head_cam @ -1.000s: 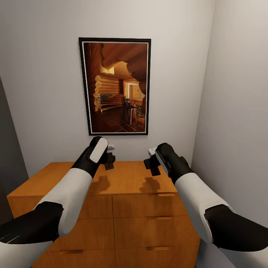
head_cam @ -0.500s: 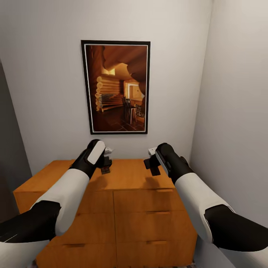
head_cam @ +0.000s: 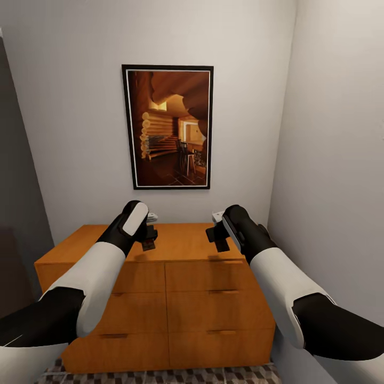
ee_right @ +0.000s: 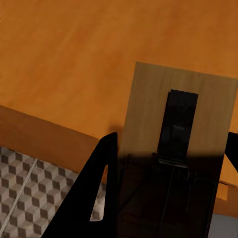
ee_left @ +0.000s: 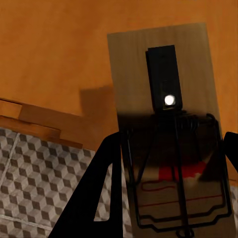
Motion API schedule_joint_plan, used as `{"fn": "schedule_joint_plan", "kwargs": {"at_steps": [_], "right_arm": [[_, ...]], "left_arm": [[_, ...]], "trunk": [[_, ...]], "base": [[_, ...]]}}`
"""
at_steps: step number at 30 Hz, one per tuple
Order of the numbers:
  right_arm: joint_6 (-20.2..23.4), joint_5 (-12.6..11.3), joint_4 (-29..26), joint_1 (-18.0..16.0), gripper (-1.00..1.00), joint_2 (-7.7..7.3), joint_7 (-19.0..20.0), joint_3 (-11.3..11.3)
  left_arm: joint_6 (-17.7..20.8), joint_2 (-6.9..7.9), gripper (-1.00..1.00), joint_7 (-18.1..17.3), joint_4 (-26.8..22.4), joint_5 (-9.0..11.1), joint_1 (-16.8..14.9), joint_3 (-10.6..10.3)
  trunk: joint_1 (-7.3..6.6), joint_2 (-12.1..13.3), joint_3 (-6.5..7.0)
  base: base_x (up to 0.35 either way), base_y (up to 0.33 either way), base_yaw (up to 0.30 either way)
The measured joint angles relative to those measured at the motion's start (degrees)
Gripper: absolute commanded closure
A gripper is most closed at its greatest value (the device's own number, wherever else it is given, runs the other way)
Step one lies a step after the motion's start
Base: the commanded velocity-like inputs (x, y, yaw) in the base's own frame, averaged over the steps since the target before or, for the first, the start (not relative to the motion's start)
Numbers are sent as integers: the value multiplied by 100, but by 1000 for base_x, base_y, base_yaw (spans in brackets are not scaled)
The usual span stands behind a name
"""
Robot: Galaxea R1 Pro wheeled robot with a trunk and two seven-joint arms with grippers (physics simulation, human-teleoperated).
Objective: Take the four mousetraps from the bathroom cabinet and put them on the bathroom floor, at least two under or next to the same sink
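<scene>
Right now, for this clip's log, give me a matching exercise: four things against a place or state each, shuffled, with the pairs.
Things:
1. left gripper
2. framed picture
3. cabinet
4. cube-pattern floor

Places or states:
A. hangs on the wall
B. shut on a mousetrap
C. below the cabinet's front
D. stands against the wall, drawers closed

Pairs: 1-B, 2-A, 3-D, 4-C

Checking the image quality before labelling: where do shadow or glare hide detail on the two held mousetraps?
Left wrist view: a small bright glare spot on the left mousetrap's black bar, its lower part shaded, red print still legible. Right wrist view: the right mousetrap's near half lies in deep shadow, wires barely visible.
</scene>
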Motion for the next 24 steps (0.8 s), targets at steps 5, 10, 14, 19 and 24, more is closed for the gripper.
{"fn": "schedule_joint_plan", "kwargs": {"at_steps": [5,10,14,19,24], "right_arm": [[0,7,0,0,100,-6,0,-1],[0,16,0,0,100,-7,0,-1],[0,10,0,0,100,-10,0,-3],[0,10,0,0,100,-16,-8,-23],[0,9,0,0,100,-16,-6,-27]], "left_arm": [[0,0,100,-12,0,4,3,-2],[1,3,100,-13,13,8,4,-2],[0,-6,100,-14,17,14,3,-3],[-1,-12,100,-5,51,23,7,0],[-1,-17,100,-4,265,16,8,4]], "trunk": [[0,0,0],[0,0,0],[0,0,0],[3,0,0],[4,0,0]], "base": [[-2,0,0],[0,0,0],[-6,0,0],[-326,0,0],[-345,0,0]]}}
